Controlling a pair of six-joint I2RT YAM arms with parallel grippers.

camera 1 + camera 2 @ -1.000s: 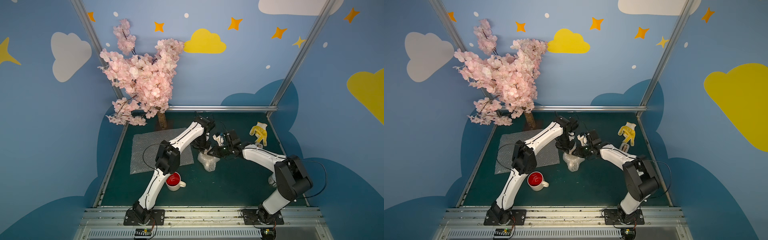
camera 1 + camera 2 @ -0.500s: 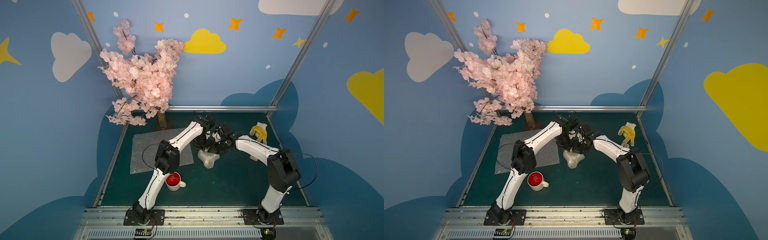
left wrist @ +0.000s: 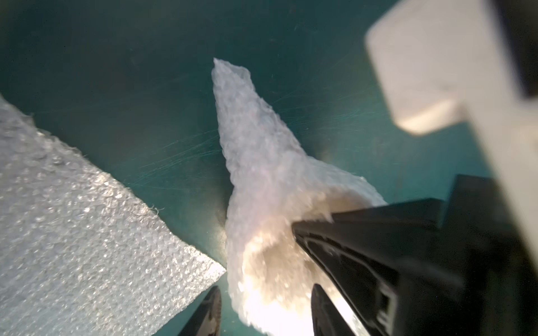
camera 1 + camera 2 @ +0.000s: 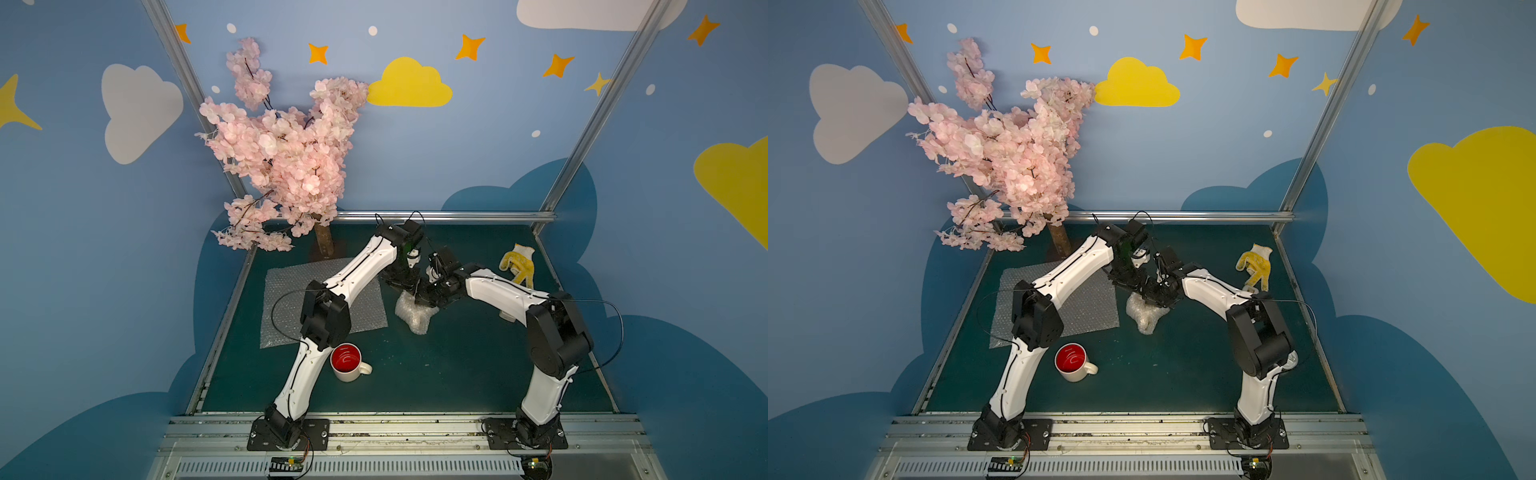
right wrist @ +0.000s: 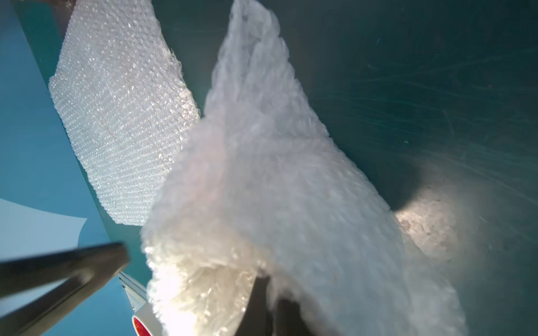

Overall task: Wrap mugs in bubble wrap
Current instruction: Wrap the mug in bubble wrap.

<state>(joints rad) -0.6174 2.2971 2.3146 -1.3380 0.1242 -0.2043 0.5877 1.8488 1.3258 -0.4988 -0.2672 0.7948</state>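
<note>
both arms bent over a lumpy bundle [image 4: 413,312] of bubble wrap in the middle of the green mat [image 4: 457,365], seen in both top views [image 4: 1144,312]. left gripper [image 3: 263,312] right at the bundle's top, fingers [image 3: 214,308] spread apart, one on each side of the wrap, not squeezing it. right gripper [image 5: 269,308] pinched shut on a fold of the same bundle, dark fingers [image 5: 256,302] close together with wrap bunched between them. can't see a mug inside the bundle, too cloudy to tell. flat sheet [image 4: 320,307] of bubble wrap lying on the mat just beside the bundle, partly under the left arm, not touching the bundle in the left wrist view [image 3: 87,227]. red mug [image 4: 348,361] standing upright near the front of the mat, close to the left arm, handle pointing away from that arm, well apart from the bundle. yellow glove [image 4: 517,264] lying near the far edge of the mat, behind the right arm. pink tree [image 4: 286,158] standing in the far corner, behind the flat sheet.
</note>
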